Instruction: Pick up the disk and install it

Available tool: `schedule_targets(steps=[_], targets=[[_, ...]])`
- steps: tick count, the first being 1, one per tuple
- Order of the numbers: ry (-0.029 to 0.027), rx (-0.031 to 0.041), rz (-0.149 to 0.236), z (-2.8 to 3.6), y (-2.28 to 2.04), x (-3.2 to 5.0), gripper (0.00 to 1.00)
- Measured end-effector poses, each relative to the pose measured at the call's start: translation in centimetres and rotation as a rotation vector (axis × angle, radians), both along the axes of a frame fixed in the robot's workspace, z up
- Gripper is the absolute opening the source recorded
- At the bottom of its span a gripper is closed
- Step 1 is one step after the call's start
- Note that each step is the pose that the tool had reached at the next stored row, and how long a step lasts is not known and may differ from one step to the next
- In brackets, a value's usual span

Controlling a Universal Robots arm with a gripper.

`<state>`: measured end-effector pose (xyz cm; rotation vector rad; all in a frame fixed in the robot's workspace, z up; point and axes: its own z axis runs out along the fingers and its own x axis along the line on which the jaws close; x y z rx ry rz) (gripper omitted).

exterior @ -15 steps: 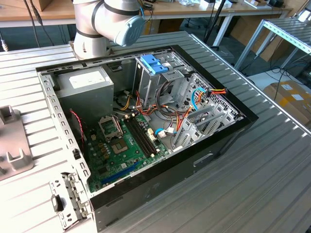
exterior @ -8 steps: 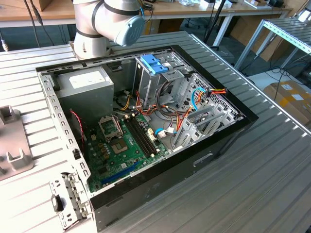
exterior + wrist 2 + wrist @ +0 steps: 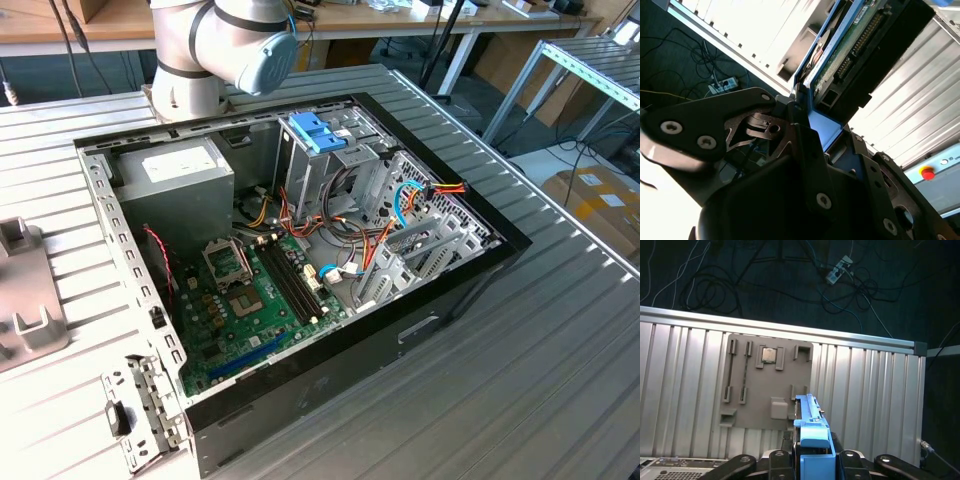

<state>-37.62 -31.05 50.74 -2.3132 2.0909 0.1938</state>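
One steady carry: with the tool (image 3: pixel 812 459) clamped on the blue side rails of the disk (image 3: pixel 812 432), held on edge well above the grey fixture plate (image 3: pixel 765 385), travel level and slow, without twisting, toward the open case (image 3: pixel 450 310) beside that plate.

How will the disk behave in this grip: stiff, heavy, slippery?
Probably stiff and dense for its size: the disk is a solid block with a circuit board face. The gripper clamps its smooth blue plastic rail, so it may slip or pivot if jolted.
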Motion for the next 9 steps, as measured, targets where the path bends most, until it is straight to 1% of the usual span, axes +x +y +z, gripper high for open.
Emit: schedule_targets(steps=[9], targets=[[0.0, 0.0, 0.0, -0.01, -0.31, 0.16, 0.37]])
